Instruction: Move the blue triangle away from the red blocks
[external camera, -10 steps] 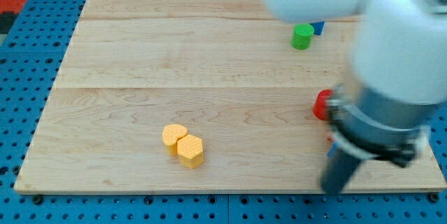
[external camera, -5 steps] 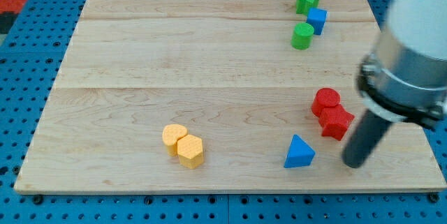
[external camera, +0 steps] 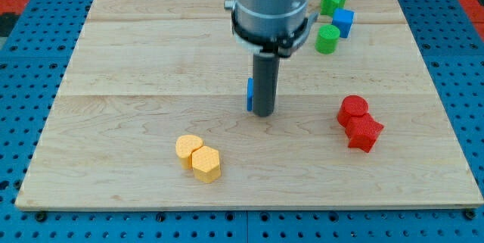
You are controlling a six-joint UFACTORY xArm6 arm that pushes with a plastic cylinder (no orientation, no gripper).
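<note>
Blue shows only as a thin sliver at the left edge of my rod: the blue triangle (external camera: 249, 95) sits mostly hidden behind it, touching or just beside the rod near the board's middle. My tip (external camera: 262, 113) rests on the wooden board (external camera: 136, 61), and it has no jaws to open or close; it is a plain dark rod that grips nothing and stands upright against the triangle.

To the view's right of my tip, well apart from it and a little lower, lie the two red blocks: a red cylinder (external camera: 352, 110) and, touching it on its lower right, a red star-like block (external camera: 364, 132). The triangle is thus well apart from both reds, with bare wood between.

Toward the view's top right of my tip sits a cluster of three: a green cylinder (external camera: 327, 38) nearest, a blue cube (external camera: 343, 23) just beside it to the upper right, and a green block (external camera: 333, 1) of unclear shape above that, close to the board's top edge.

Toward the view's bottom left of my tip lie two yellow blocks, touching: a rounded yellow block (external camera: 188, 148) and a yellow hexagon (external camera: 206, 164) at its lower right.
</note>
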